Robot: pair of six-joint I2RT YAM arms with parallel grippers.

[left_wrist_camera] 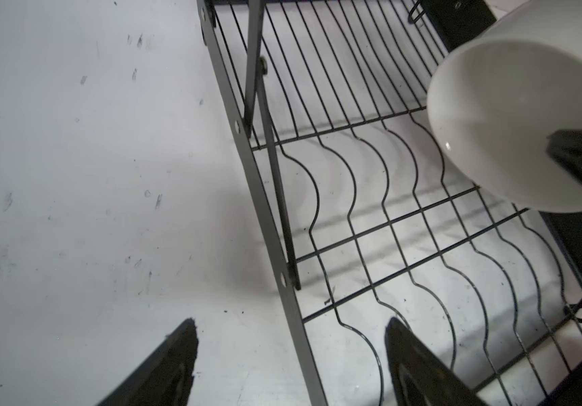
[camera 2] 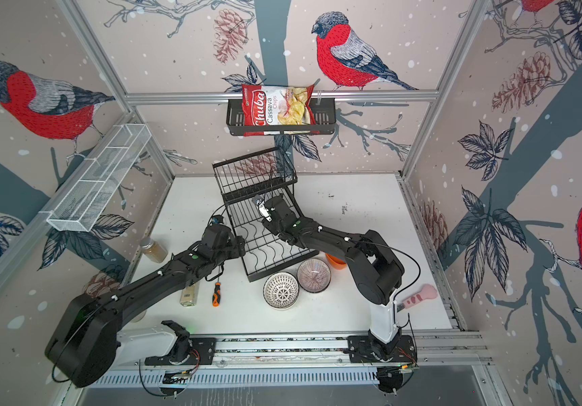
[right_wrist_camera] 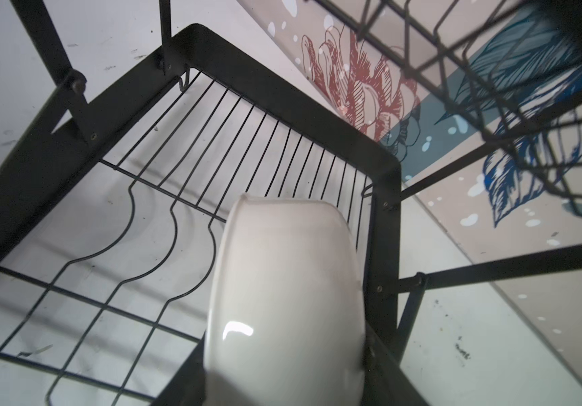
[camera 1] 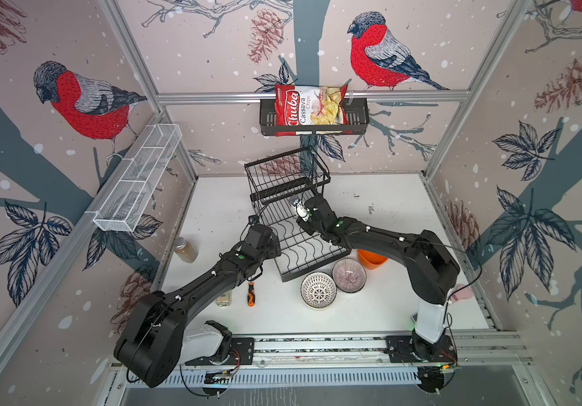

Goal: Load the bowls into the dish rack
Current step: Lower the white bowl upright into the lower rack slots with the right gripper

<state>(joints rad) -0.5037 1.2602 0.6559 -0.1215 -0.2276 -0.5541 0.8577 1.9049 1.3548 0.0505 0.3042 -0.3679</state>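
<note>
The black wire dish rack stands mid-table, its small upper basket toward the back. My right gripper is shut on a white bowl, tilted on edge above the lower tray's wavy wires, under the upper basket. My left gripper is open and holds nothing; it straddles the tray's left rim. On the table in front of the rack sit a black-and-white bowl, a purple-striped bowl and an orange bowl, the last partly under the right arm.
A screwdriver, a small bottle and a jar lie left of the rack. A pink object sits at the right edge. On the walls hang a black shelf basket with a chips bag and a white mesh tray.
</note>
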